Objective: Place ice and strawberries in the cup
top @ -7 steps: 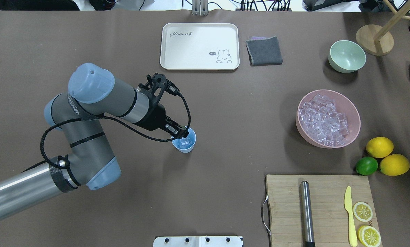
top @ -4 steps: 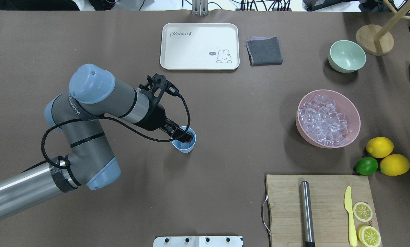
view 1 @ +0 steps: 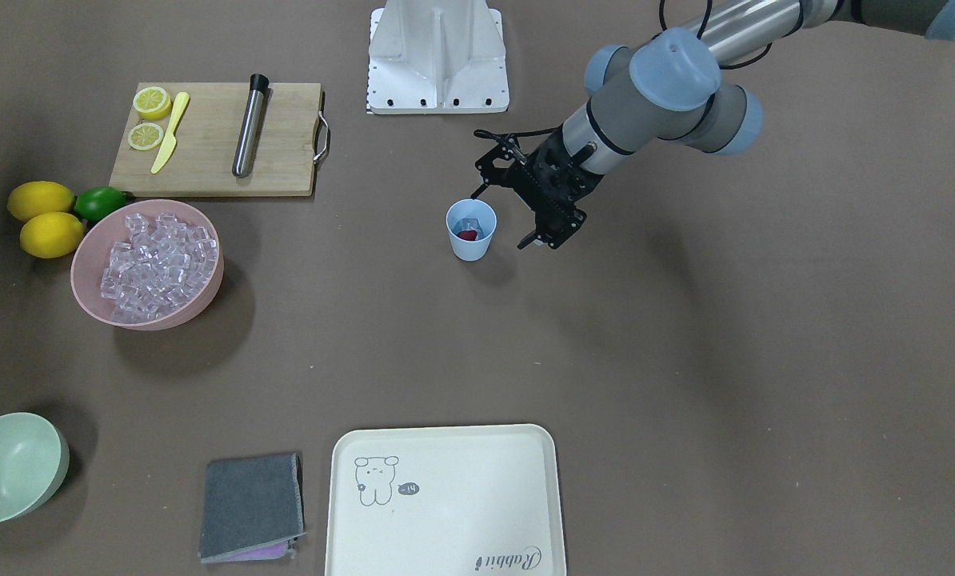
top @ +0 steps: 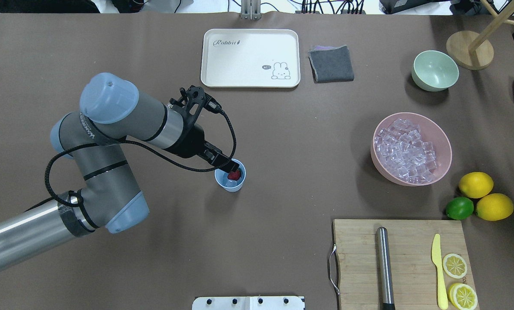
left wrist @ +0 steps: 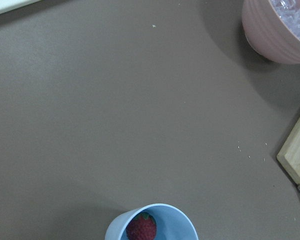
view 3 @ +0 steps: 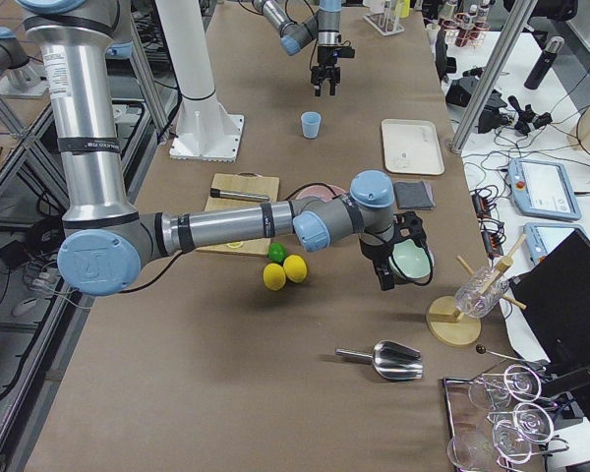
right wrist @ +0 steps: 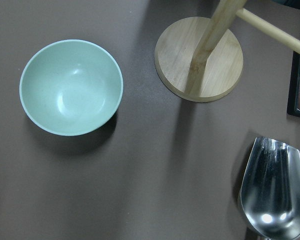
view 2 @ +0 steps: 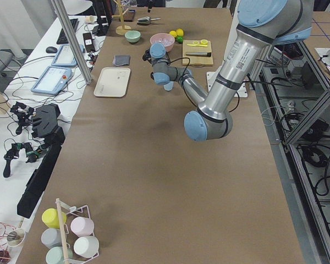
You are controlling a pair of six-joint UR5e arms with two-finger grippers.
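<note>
Centre frame: your left tool [view 1: 501, 217], jaws spread and empty, has drawn back beside the cup [view 1: 469, 250]; the strawberry [top: 234, 175] it held now lies inside on ice [view 1: 467, 224], so filling looks done.

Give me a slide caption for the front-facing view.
Left gripper open beside the light blue cup, strawberry and ice inside; more cubes sit in the pink bowl.

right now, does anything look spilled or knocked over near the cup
Nothing stands out. The cup stands upright with the strawberry inside, and the ice sits heaped inside the pink bowl.
</note>
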